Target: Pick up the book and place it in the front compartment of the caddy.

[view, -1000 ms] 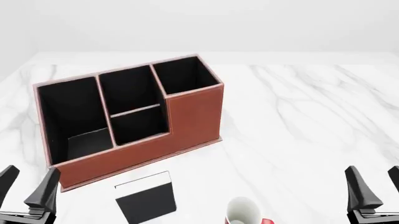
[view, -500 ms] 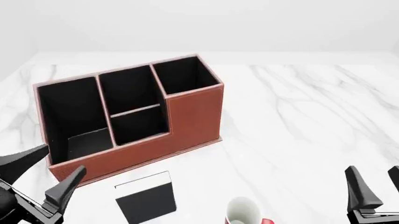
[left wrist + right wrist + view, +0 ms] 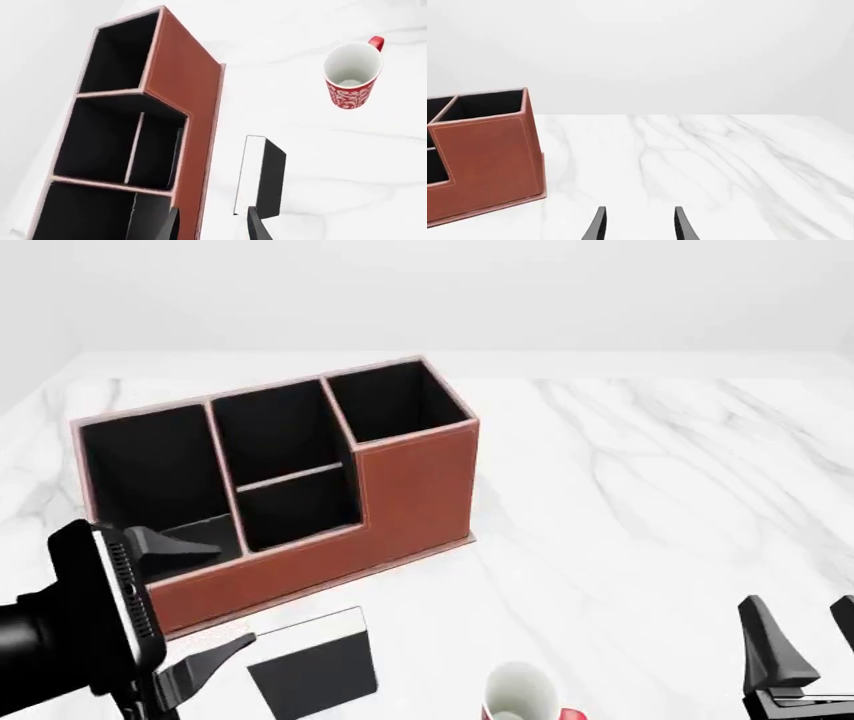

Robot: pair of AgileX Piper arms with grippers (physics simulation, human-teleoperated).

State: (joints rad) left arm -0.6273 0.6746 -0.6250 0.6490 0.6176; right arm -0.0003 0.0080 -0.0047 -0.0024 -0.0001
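Observation:
The book [image 3: 314,665], black with a white page edge, stands upright on the marble table just in front of the caddy [image 3: 414,480]. The caddy is reddish-brown with a black lining. My left gripper [image 3: 220,595] is open and empty. It is turned sideways, with one finger over the caddy's front left compartment and the other beside the book's left edge. In the left wrist view, the book [image 3: 263,175] stands next to the caddy [image 3: 190,100], just beyond the left gripper [image 3: 213,227]. My right gripper [image 3: 798,605] is open and empty at the front right, and it also shows in the right wrist view [image 3: 639,225].
A white-and-red mug [image 3: 521,695] stands right of the book near the table's front edge, and it also shows in the left wrist view [image 3: 350,75]. The right wrist view shows the caddy's right end [image 3: 487,155] and bare marble beyond it.
My left arm has risen, swung right and rotated, so its open fingers now lie sideways by the caddy's front wall and the book. The right arm, book, caddy and mug have not moved.

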